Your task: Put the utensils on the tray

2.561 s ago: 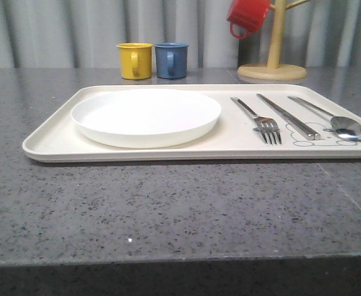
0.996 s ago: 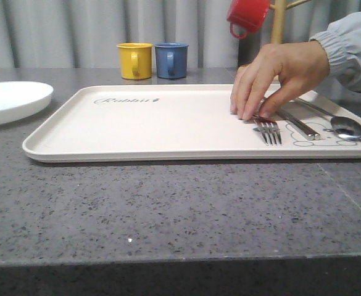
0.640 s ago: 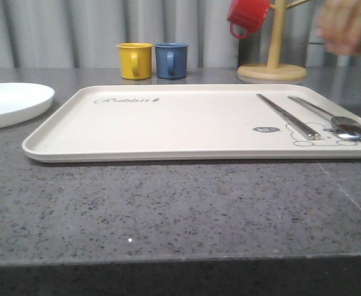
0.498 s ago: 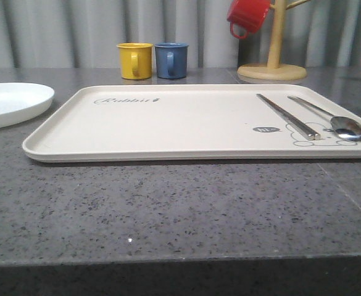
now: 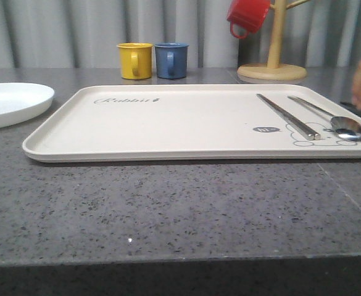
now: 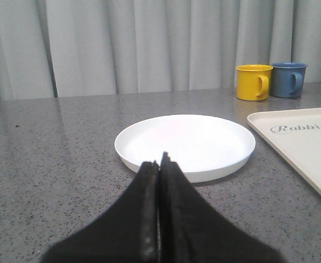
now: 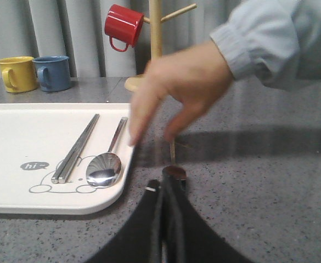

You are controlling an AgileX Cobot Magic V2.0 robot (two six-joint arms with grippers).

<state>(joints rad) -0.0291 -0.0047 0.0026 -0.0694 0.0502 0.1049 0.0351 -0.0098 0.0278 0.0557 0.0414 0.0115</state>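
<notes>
Front view, tray [image 5: 168, 126], one pair of chopsticks [image 5: 288, 115], one spoon [image 5: 344, 126]

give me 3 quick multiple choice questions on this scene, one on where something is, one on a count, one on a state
1. Where is the plate?
A. on the tray
B. on the table, left of the tray
C. on the mug tree

2. How many utensils lie on the tray?
A. one
B. two
C. three

3. The left hand is:
A. wide open
B. shut, empty
C. holding the plate

Answers: 1 B, it rests on the table beside the tray. 2 B, just the chopstick pair and spoon. 3 B, its fingers meet, holding nothing.
</notes>
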